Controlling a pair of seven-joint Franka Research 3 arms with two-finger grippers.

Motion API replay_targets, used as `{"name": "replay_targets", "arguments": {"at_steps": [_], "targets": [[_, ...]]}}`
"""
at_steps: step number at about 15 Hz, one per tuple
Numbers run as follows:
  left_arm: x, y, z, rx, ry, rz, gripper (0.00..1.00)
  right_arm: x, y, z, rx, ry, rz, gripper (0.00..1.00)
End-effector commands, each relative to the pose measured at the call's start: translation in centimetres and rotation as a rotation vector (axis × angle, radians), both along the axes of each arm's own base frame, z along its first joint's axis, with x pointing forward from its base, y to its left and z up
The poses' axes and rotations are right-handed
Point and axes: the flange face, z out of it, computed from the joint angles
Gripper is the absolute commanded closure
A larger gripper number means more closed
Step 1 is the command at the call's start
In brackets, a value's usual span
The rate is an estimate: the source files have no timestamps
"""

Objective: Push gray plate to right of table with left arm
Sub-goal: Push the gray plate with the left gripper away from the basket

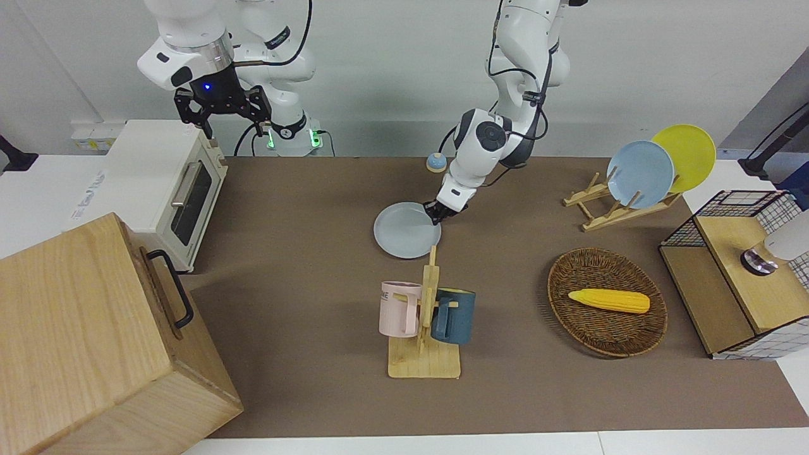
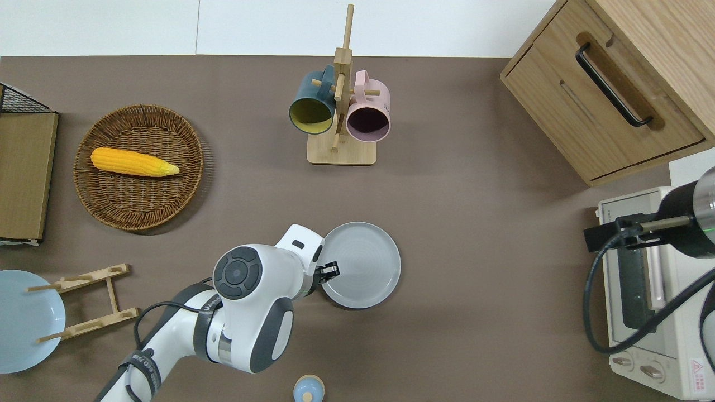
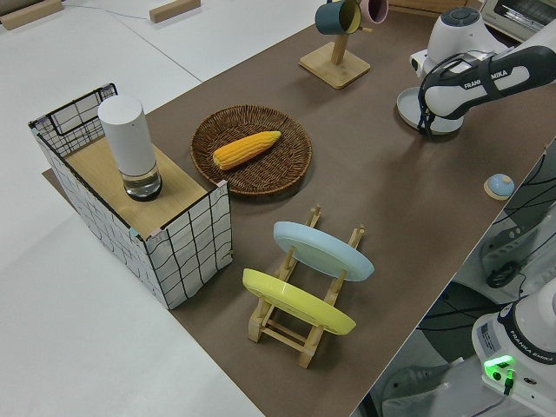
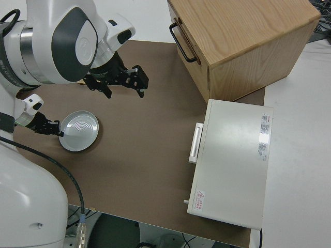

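Observation:
The gray plate (image 1: 404,230) lies flat on the brown table (image 1: 303,208) near its middle, nearer to the robots than the mug rack; it also shows in the overhead view (image 2: 363,265) and in the right side view (image 4: 80,130). My left gripper (image 1: 436,215) is low at the plate's rim on the side toward the left arm's end of the table, touching it, fingers together, as the overhead view (image 2: 330,269) shows. My right gripper (image 1: 232,126) is open and its arm is parked.
A wooden mug rack (image 1: 426,316) holds a pink and a blue mug. A wicker basket (image 1: 607,328) holds corn. A plate rack (image 1: 600,212) holds a bluer plate (image 1: 639,174) and a yellow plate (image 1: 689,151). Toaster oven (image 1: 170,183), wooden cabinet (image 1: 82,341), small bell (image 1: 436,162).

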Motion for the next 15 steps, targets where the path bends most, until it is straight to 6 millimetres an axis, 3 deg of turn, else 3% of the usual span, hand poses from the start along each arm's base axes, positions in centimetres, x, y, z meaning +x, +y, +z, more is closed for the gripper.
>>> {"name": "replay_targets", "arguments": {"at_steps": [1,5,8,13,14,15], "targets": [[-0.6,-4.1,-0.8,-0.043,-0.016,0.045,1.00,-0.4,0.0,0.3,0.001,-0.001,0.007,0.005],[-1.4,-8.2,-0.2,-0.072,-0.007,0.048,1.00,-0.4,0.0,0.3,0.001,-0.001,0.007,0.005],[-1.9,-11.6,-0.8,-0.095,-0.002,0.050,1.00,-0.4,0.0,0.3,0.001,-0.001,0.007,0.005],[-2.9,-13.4,-1.8,-0.113,-0.028,0.049,1.00,-0.4,0.0,0.3,0.001,-0.001,0.007,0.005],[-3.0,-13.5,-1.8,-0.112,-0.029,0.047,0.96,-0.4,0.0,0.3,0.001,-0.001,0.007,0.005],[-3.0,-13.5,-1.7,-0.111,-0.032,0.043,0.78,-0.4,0.0,0.3,0.000,-0.001,0.006,0.005]]}}
